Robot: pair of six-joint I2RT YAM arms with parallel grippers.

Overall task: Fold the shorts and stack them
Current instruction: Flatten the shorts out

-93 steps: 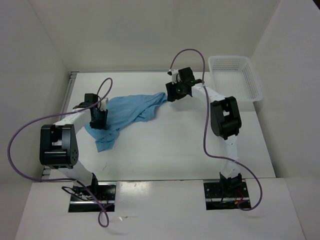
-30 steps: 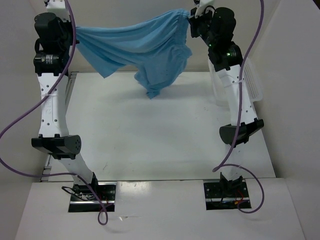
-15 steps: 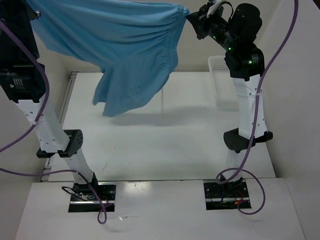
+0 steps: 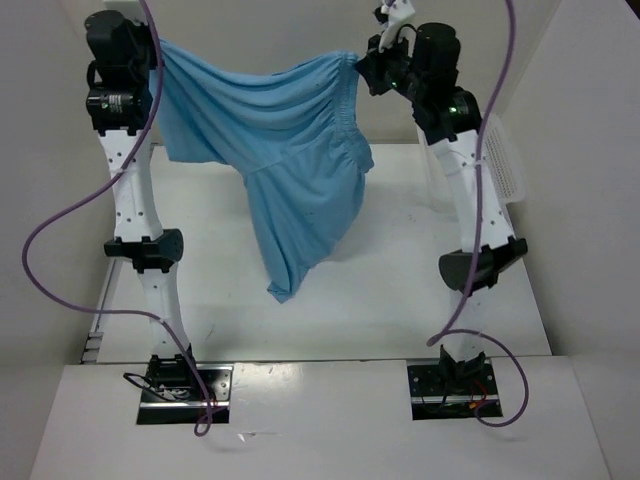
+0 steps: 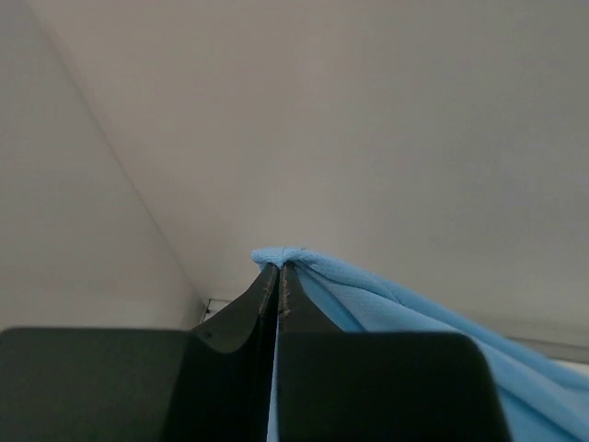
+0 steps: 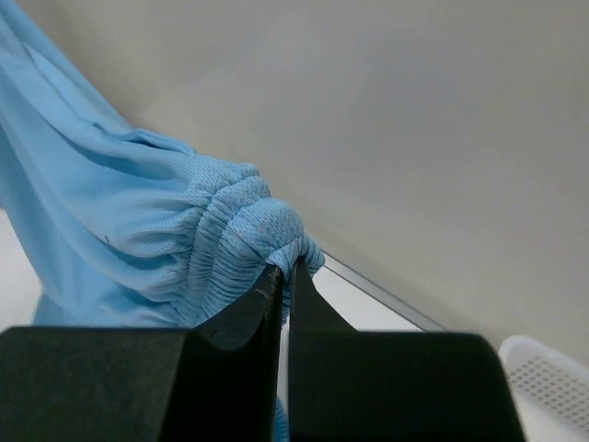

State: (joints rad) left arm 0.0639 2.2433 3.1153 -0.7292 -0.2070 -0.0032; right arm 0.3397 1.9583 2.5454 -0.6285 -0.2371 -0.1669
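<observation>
The light blue shorts [image 4: 290,150] hang in the air, stretched between both raised arms, with one leg drooping down over the table. My left gripper [image 4: 155,45] is shut on one top corner of the shorts [image 5: 368,304]; a pinch of fabric shows above its tips [image 5: 281,265]. At the upper right, my right gripper [image 4: 368,68] is shut on the gathered waistband [image 6: 230,230], which bunches over its tips [image 6: 287,267].
A white lattice basket [image 4: 505,160] stands at the back right of the white table [image 4: 400,290], partly behind the right arm; its rim [image 6: 548,364] shows in the right wrist view. Walls enclose the table at the left, back and right.
Both arms lifted the shorts off the table and high into the air. In the last half second the arms drew back from the camera and the hanging leg swung lower, toward the table's middle.
</observation>
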